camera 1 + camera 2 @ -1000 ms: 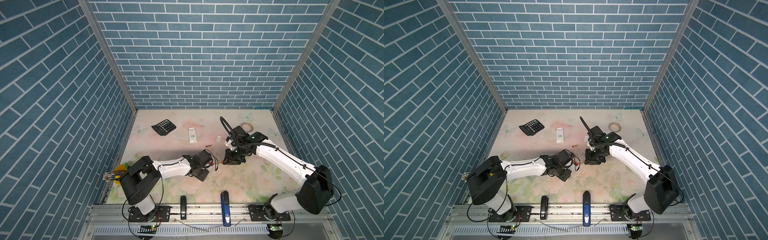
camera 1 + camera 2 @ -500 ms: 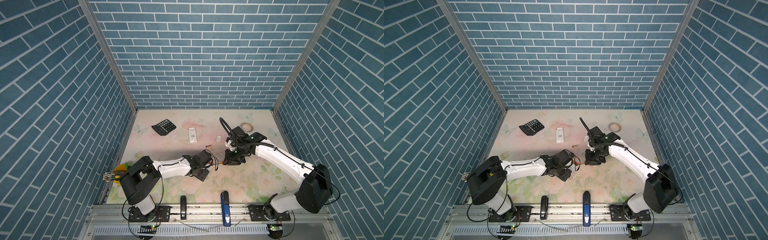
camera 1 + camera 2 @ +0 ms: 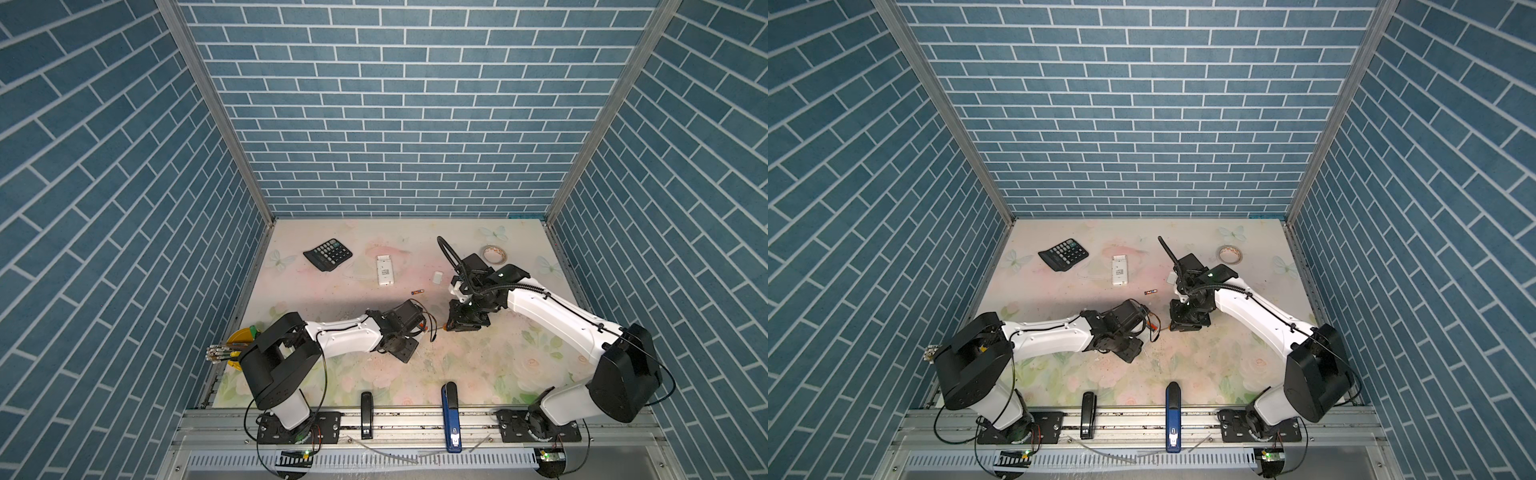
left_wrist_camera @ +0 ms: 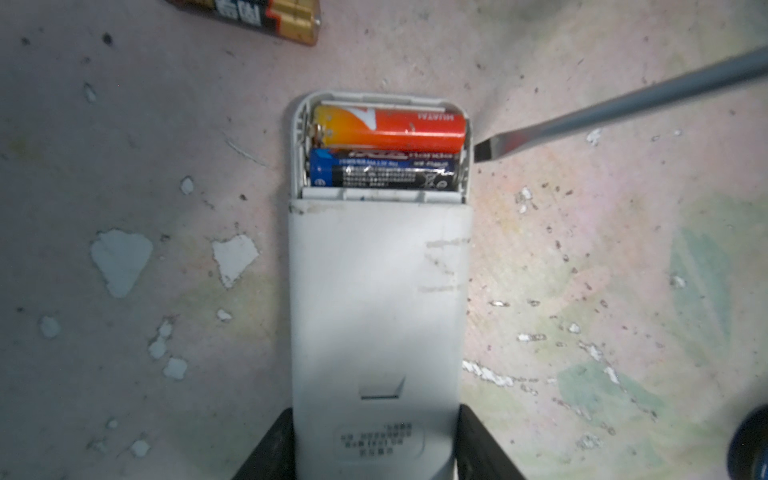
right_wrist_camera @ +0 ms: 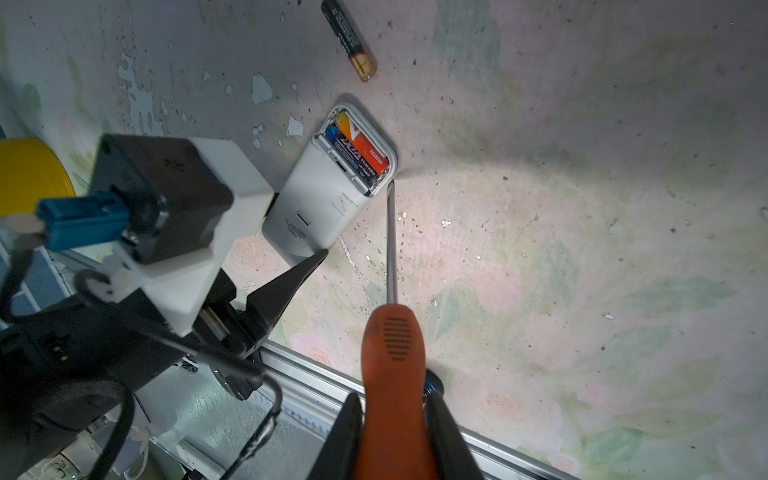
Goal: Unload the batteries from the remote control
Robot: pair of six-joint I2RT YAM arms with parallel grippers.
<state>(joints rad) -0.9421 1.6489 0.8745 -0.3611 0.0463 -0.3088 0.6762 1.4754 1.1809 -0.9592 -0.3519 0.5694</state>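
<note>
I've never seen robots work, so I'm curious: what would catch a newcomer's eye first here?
The white remote control, gripped by the left claw in the middle, lies back-up with its compartment open, an orange battery and a blue battery side by side inside. The right claw holds an orange-handled screwdriver whose flat tip sits right at that compartment's edge. One loose battery lies on the table nearby.

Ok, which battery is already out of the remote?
The black-and-gold battery, lying loose on the table; the orange battery and blue battery sit inside the remote.
</note>
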